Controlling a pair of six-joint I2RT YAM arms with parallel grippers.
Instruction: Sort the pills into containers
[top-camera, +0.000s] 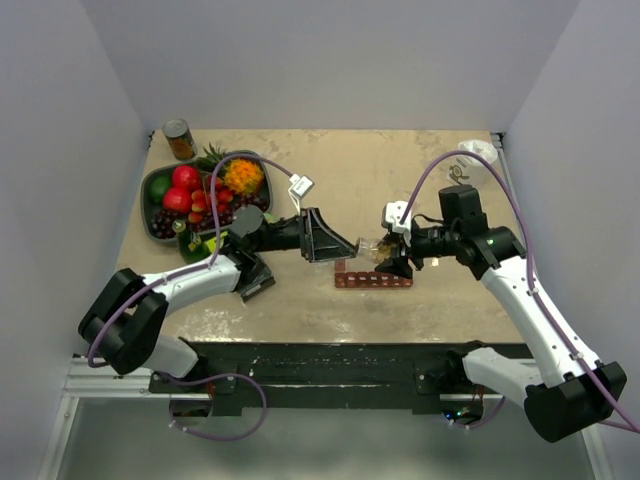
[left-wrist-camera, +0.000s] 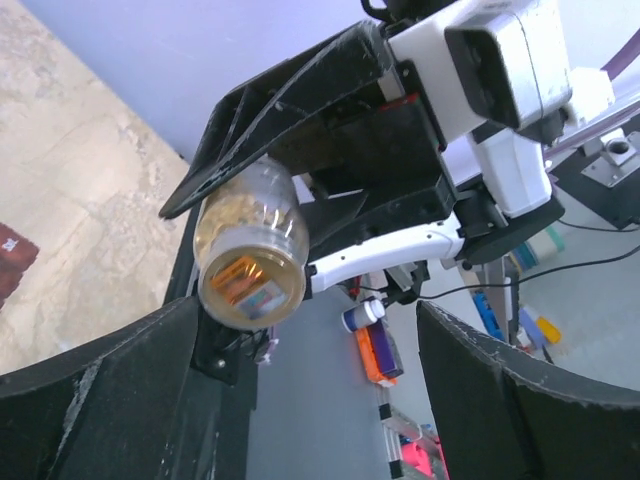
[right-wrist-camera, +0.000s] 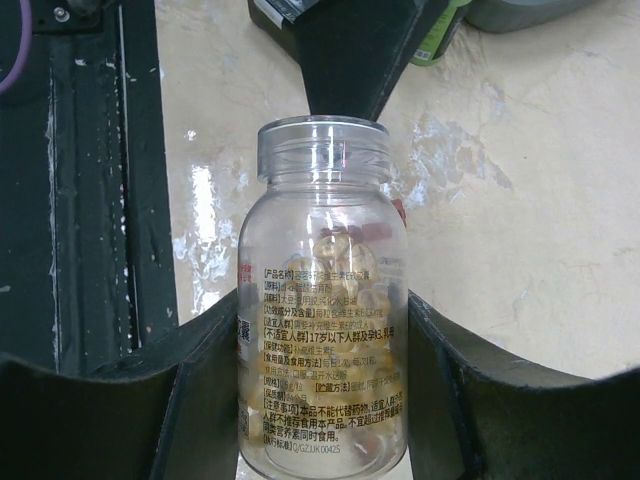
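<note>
My right gripper (top-camera: 392, 258) (right-wrist-camera: 323, 345) is shut on a clear capped bottle (top-camera: 371, 243) (right-wrist-camera: 323, 300), tilted with its cap toward the left arm. Golden-amber pills (right-wrist-camera: 350, 260) (left-wrist-camera: 240, 210) lie inside it. The bottle hangs high above the dark red compartment strip (top-camera: 373, 279) on the table, which shows as a sliver behind the bottle in the right wrist view (right-wrist-camera: 400, 210) and at the left edge of the left wrist view (left-wrist-camera: 12, 255). My left gripper (top-camera: 335, 243) (left-wrist-camera: 310, 325) is open and empty, close to the bottle's mouth end (left-wrist-camera: 250, 285).
A grey fruit bowl (top-camera: 150, 185) with red fruit, grapes and an orange stands at the back left, with a small can (top-camera: 180, 140) behind it. A clear plastic item (top-camera: 478, 152) lies at the back right. Grey walls close in on both sides.
</note>
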